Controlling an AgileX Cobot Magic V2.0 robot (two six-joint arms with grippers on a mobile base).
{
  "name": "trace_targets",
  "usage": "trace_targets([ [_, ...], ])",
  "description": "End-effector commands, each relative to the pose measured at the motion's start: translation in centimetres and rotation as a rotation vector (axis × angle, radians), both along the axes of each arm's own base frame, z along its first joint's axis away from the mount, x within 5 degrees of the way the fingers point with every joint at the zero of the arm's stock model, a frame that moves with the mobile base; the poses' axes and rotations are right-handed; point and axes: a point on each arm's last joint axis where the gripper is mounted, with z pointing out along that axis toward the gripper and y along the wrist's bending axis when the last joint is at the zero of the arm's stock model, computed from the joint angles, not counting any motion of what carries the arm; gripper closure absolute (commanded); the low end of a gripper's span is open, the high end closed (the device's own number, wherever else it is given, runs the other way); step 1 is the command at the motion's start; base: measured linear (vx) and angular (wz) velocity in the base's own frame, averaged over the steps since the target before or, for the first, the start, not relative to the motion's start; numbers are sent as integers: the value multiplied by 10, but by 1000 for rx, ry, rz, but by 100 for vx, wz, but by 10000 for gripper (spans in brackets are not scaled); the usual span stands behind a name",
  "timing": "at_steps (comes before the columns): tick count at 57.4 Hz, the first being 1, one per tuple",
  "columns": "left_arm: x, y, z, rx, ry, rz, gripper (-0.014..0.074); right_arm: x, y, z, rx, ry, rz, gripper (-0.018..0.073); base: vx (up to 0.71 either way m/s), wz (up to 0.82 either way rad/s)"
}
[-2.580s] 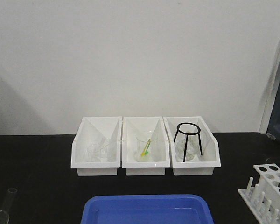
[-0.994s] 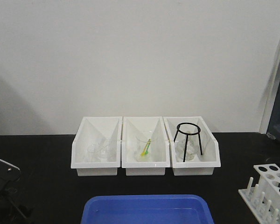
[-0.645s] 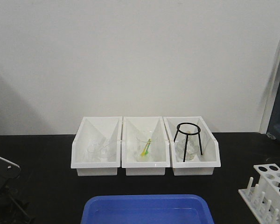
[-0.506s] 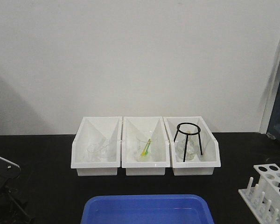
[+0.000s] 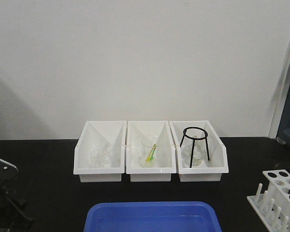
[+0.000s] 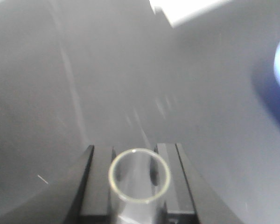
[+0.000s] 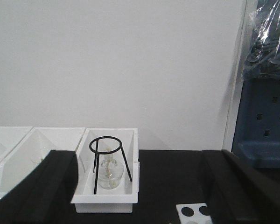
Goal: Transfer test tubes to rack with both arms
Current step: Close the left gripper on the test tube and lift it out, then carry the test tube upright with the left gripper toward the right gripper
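My left gripper (image 6: 134, 150) is shut on a clear glass test tube (image 6: 139, 175). The tube's open round rim faces the camera between the two black fingers (image 6: 99, 182), above the dark table. In the front view the left arm (image 5: 5, 203) is at the lower left edge with its black housing. The white rack (image 5: 280, 195) stands at the lower right with round holes and upright pegs. Its corner shows in the right wrist view (image 7: 193, 213). My right gripper (image 7: 137, 161) is open and empty, its fingers wide apart, and faces the bins.
Three white slope-fronted bins (image 5: 150, 171) stand in a row at the back. They hold glassware, and the right one holds a black tripod ring (image 5: 195, 145). A blue tray (image 5: 152, 217) lies at the front centre. A dark blue cabinet (image 7: 266, 126) stands at the far right.
The left arm came into view at the lower left, over the spot where a tube lay on the table. It has since risen slightly. The right side looks unchanged.
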Motion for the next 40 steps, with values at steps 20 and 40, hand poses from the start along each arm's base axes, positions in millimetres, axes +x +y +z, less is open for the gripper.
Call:
trace_targets([
  [20,-16,4,71,-39,-301,29,617,-2,0,21,-8,-129,-1,-8,0,0],
  [40,-44,8,116,-178,-491,93,617,-2,0,20,-8,-124,-1,-8,0,0],
])
